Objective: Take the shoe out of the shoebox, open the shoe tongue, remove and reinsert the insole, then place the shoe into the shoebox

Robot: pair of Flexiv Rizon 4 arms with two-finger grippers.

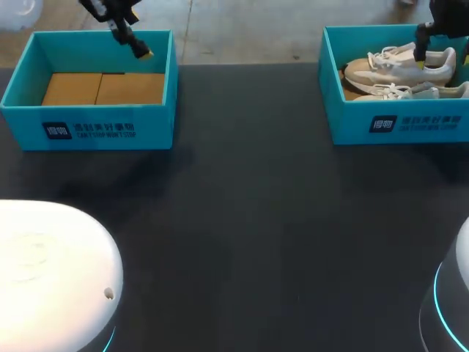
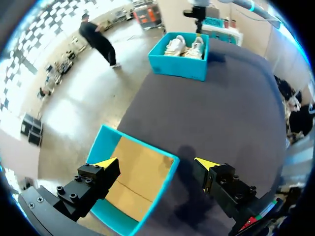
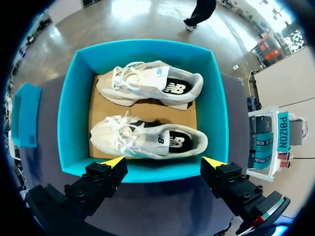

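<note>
Matt cardboard shoebox (image 3: pixel 216 123) — mesh-cloth shoes (image 3: pixel 147 140) — dull dark table (image 1: pixel 256 220).

Robotics test lab: dark table (image 1: pixel 249 220), left arm (image 1: pixel 110 11), right arm (image 1: pixel 443 22), shoebox (image 1: pixel 396 123).

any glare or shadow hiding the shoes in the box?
Head view: shoes evenly lit, right gripper overlaps one. Right wrist view: both plain, no glare on them. Left wrist view: shadow on table beside empty box, far from shoes.

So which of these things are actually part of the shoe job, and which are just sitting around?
Job: the right shoebox; its two white shoes, nearer shoe and farther shoe; the open right tool above them.
Lying about: the empty left box, by the open left tool.
</note>
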